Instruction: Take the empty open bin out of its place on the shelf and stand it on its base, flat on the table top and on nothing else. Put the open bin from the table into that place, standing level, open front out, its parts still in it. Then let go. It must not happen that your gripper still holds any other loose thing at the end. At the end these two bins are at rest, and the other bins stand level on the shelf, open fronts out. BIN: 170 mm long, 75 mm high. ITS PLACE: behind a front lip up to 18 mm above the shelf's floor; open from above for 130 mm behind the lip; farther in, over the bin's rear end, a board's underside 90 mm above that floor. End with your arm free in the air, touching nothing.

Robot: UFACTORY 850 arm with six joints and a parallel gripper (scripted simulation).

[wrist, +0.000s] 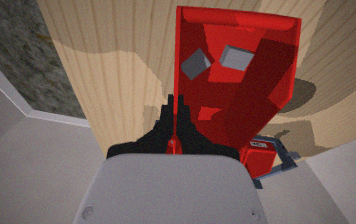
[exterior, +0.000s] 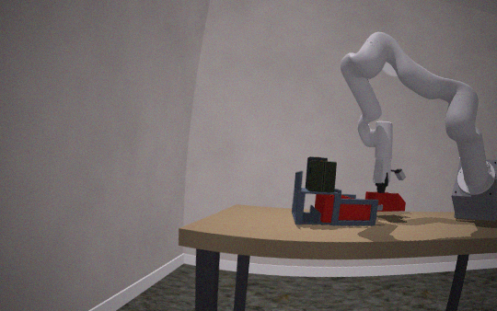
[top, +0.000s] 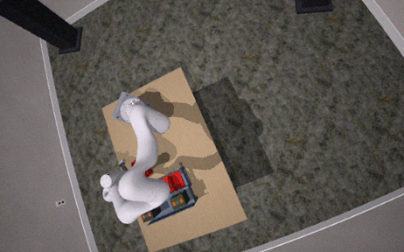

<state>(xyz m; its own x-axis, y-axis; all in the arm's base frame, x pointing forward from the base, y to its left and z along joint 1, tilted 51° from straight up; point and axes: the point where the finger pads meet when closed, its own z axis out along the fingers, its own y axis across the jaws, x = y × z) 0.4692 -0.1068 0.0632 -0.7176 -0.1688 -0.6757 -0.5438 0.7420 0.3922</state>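
Observation:
A red open bin point(wrist: 235, 100) point(exterior: 391, 201) point(top: 149, 172) is held just above the wooden table point(exterior: 258, 225) point(top: 220, 208), with two grey parts point(wrist: 196, 63) point(wrist: 236, 57) inside. My gripper point(wrist: 175, 103) point(exterior: 381, 188) points straight down at the bin's rear left corner, with the black fingers closed on its thin left side wall. Beside it stands the blue-grey shelf point(exterior: 299, 202) point(top: 190, 196) point(wrist: 282, 160). Another red bin point(exterior: 350, 212) point(top: 172, 181) point(wrist: 260, 161) sits in the shelf's lower tier and looks empty from above. In the top view my arm hides the gripper.
Dark bins point(exterior: 320, 175) sit on the shelf's upper tier, and bins with orange and green contents point(top: 179, 199) show from above. The robot base point(exterior: 474, 202) point(top: 126, 107) stands at the table's far end. The table edge runs close to the gripper's left in the wrist view.

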